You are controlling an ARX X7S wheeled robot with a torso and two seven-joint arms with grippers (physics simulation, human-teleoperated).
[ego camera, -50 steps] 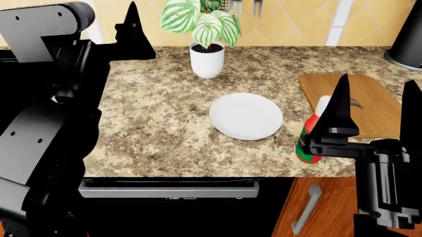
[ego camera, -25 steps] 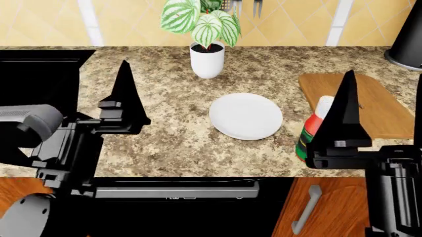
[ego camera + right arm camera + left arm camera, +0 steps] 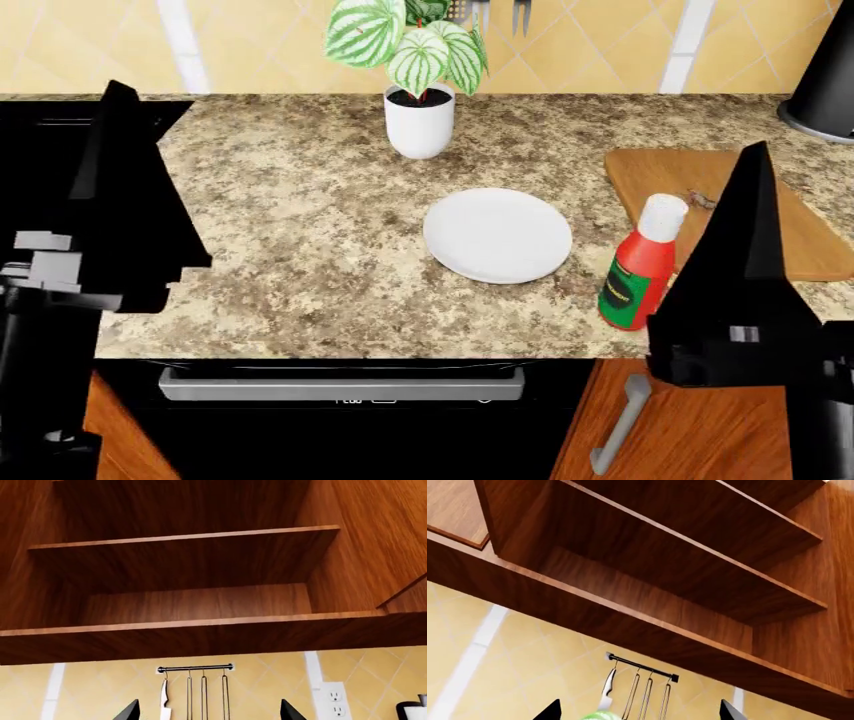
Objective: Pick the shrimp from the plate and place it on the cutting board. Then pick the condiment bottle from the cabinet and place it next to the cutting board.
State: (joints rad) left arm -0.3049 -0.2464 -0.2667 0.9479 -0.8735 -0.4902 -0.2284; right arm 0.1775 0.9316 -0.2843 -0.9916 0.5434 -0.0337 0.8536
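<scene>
In the head view the condiment bottle (image 3: 638, 264) stands upright near the counter's (image 3: 307, 250) front edge, just beside the cutting board's (image 3: 787, 215) left edge, right of the plate (image 3: 497, 235); the shrimp (image 3: 702, 198) lies on the board. Both wrist views look up at the cabinet (image 3: 200, 575), with each gripper's fingertips spread apart and holding nothing.

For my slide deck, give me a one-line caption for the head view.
Condiment bottle stands on the counter beside the cutting board; the plate sits bare.

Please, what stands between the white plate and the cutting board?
The condiment bottle stands upright between the plate and the cutting board, near the counter's front edge, in the head view.
</scene>
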